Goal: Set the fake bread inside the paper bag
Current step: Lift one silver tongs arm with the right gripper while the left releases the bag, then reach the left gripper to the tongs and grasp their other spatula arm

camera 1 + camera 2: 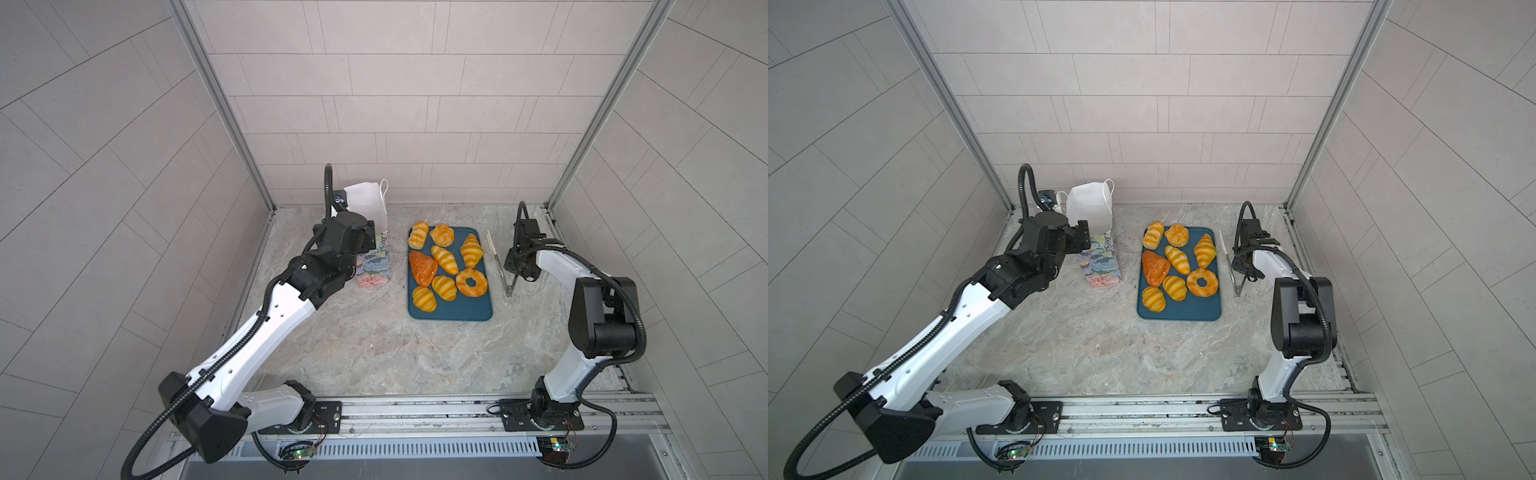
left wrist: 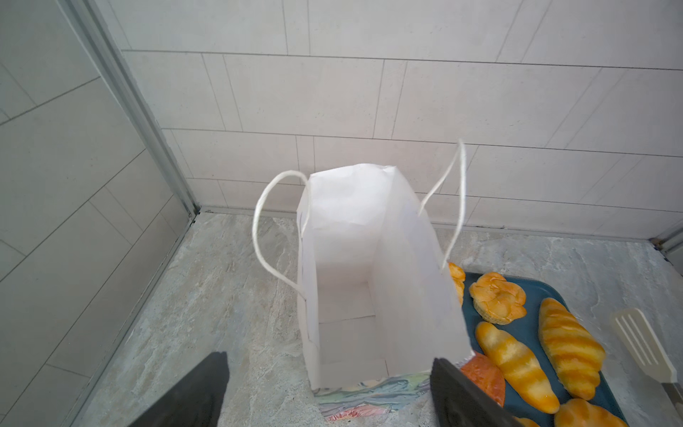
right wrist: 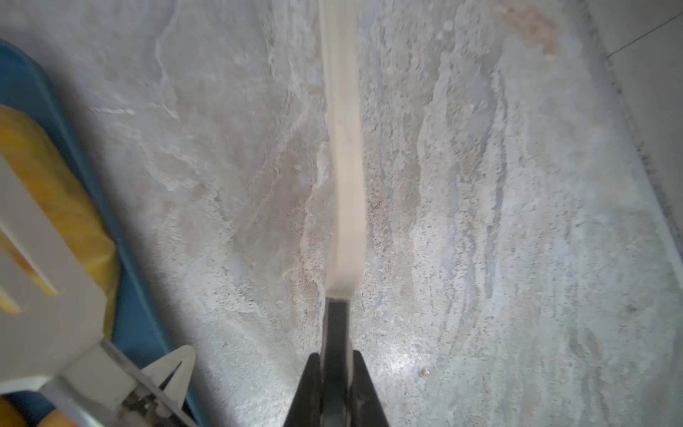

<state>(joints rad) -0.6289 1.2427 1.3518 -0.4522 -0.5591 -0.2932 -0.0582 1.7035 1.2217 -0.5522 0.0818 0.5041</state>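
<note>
A: Where is the fake bread (image 1: 444,258) kept?
B: On the teal tray (image 1: 457,312), beside the paper bag (image 1: 376,268).
A: The grippers?
B: The left gripper (image 2: 329,369) is spread at the bag; tongs (image 3: 342,166) are pinched by the right gripper (image 3: 334,356).

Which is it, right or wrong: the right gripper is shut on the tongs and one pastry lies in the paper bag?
Wrong: the left wrist view shows the paper bag empty, its white floor bare. The right gripper is shut on the tongs.
</note>
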